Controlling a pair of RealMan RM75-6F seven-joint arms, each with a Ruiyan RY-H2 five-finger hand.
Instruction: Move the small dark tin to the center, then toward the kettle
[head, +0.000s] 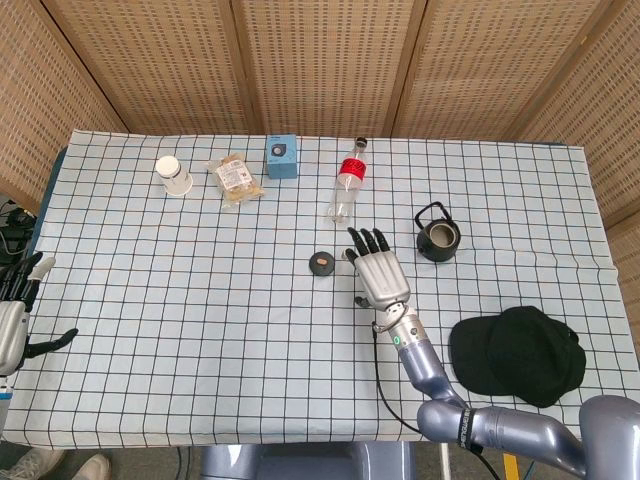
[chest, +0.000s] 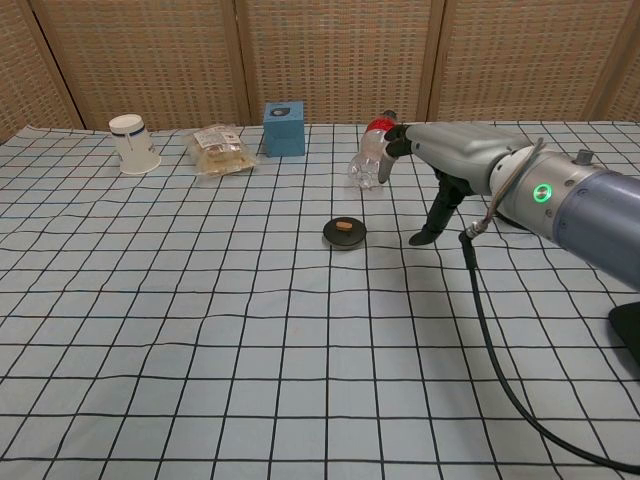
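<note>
The small dark tin, round with an orange spot on its lid, lies near the middle of the checked tablecloth. My right hand hovers just right of the tin, fingers spread, holding nothing. The black kettle stands to the right of that hand; in the chest view the hand and forearm hide it. My left hand stays at the table's left edge, fingers apart and holding nothing.
A plastic bottle with a red label lies behind the tin. A blue box, a snack packet and a tipped paper cup line the back left. A black cap sits front right.
</note>
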